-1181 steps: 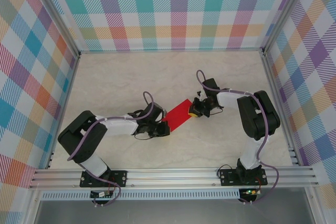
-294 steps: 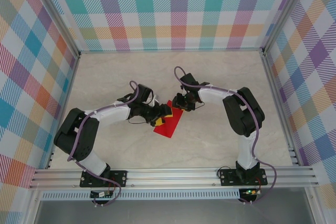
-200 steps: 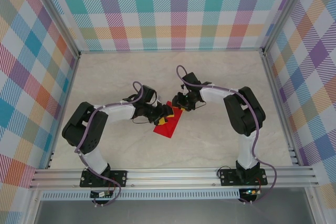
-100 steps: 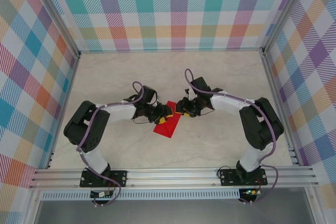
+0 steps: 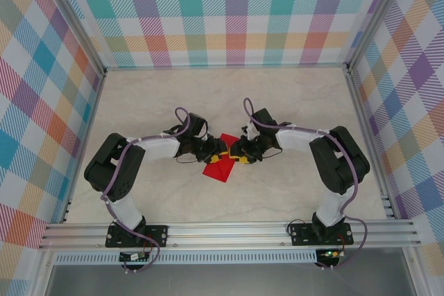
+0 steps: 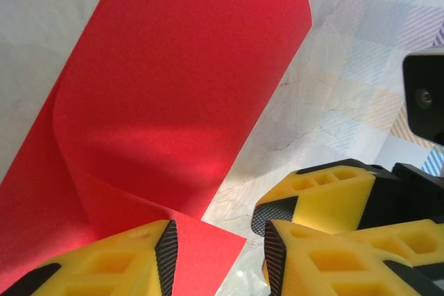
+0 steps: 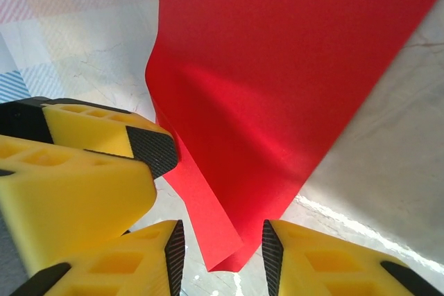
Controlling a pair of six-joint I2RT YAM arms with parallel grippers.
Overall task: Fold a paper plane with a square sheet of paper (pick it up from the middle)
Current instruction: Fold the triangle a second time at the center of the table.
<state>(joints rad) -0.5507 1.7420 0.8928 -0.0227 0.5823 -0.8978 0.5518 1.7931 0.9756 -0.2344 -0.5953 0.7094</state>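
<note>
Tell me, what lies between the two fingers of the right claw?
A corner of the square sheet of paper lies between the fingers of the right claw, which stand apart on either side of it, as the right wrist view shows.

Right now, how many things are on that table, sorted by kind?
Robot grippers: 2 (left gripper, right gripper)
Red paper sheet: 1
Total: 3
</note>
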